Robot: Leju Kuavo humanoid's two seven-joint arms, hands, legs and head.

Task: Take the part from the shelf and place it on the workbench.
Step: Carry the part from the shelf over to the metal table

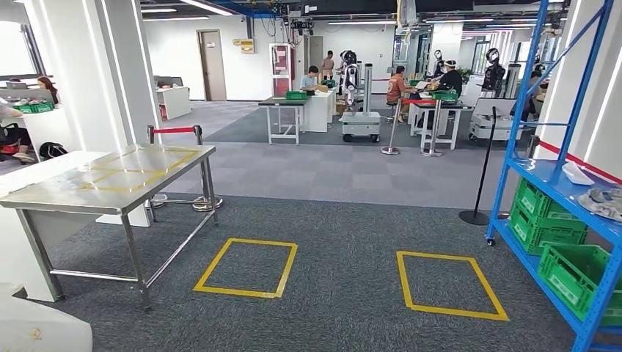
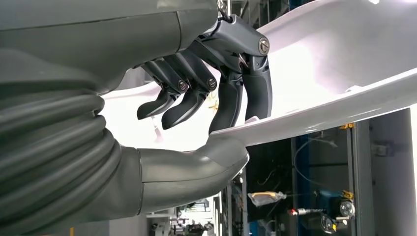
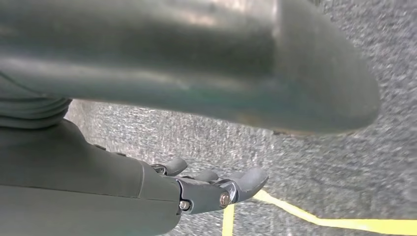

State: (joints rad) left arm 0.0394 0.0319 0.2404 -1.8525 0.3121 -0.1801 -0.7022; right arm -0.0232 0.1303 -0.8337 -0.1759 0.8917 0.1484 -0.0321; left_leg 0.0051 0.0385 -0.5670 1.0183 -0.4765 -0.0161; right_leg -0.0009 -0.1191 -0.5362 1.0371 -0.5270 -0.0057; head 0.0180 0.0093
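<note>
Green plastic crates (image 1: 546, 220) stacked on the lower levels of the blue shelf (image 1: 557, 187) at the right edge of the head view; contents of the crates too dark to tell. On the shelf's upper board, near its front edge, white and grey pieces (image 1: 600, 199) lying loose, kind not clear. More green crates on desks far back in the hall, with people seated or standing around them.

White moulded part (image 2: 344, 64) pinched by the left hand (image 2: 206, 98): thick grey thumb (image 2: 211, 157) pressed under the part's thin edge, dark fingers (image 2: 236, 98) curled over and down onto its upper face, two of them touching the surface, the others bent close beside without clear contact. A white curved surface at the bottom left corner of the head view (image 1: 40, 326), possibly the same part, hard to say.

Right hand (image 3: 211, 189) hanging over grey carpet (image 3: 305, 162) and a yellow tape line (image 3: 314, 219), fingers loosely stretched and slightly apart, holding nothing.

Steel workbench (image 1: 110, 176) at the left, top marked with yellow tape outlines, a red barrier belt on posts behind its far corner. Two yellow tape squares (image 1: 246, 268) on the carpet between workbench and shelf.
</note>
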